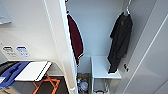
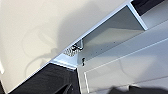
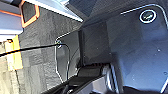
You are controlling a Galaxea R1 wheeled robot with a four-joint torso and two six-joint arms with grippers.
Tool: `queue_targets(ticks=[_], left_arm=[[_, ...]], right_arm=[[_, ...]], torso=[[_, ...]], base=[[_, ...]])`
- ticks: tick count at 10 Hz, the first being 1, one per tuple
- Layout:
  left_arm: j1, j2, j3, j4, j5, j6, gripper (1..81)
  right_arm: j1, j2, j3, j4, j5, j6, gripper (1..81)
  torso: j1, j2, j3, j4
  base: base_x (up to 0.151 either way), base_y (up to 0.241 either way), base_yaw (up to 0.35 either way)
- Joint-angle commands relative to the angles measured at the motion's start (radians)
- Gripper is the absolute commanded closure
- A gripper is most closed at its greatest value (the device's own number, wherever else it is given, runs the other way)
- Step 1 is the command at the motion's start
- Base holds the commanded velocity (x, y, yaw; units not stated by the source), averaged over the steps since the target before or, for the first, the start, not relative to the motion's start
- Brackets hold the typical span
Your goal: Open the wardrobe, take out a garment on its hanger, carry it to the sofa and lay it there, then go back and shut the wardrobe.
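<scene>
We see the tall white wardrobe (image 1: 100, 30) open, with the plain black short-sleeved shirt (image 1: 120, 42) hanging at its right on a thin white hanger (image 1: 128, 10). Soft and light (likely to swing), it is best taken by the hanger's hook. Two garments hang: it and one dark red garment (image 1: 75, 37). Finger positions: left hand open; the right we cannot tell.

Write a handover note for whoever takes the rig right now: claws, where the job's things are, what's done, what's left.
Claws: left is open, right we cannot tell; nothing visibly held.
Tall white wardrobe: doors open.
Plain black short-sleeved shirt: hanging inside at the right on its thin white hanger. A dark red garment hangs at the left; leave it.
Done: wardrobe opened.
Left: take the black shirt out on its hanger, carry it to the sofa, lay it there, return and close the wardrobe.
</scene>
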Motion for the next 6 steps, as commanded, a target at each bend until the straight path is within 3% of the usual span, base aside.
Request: queue_targets(ticks=[1, 6], left_arm=[[-0.101, 0.02, -0.009, 0.009, 0.009, -0.004, 1.0], [-0.112, 0.149, -0.191, -0.013, -0.103, -0.004, 1.0]], right_arm=[[0.037, -0.014, 0.026, 0.009, -0.053, 0.002, 1.0], [0.04, -0.014, 0.045, 0.007, -0.053, 0.001, 1.0]], torso=[[0.0, 0.0, 0.0, 0.0], [0.0, 0.0, 0.0, 0.0]], base=[[0.0, 0.0, 0.0], [0.0, 0.0, 0.0]])
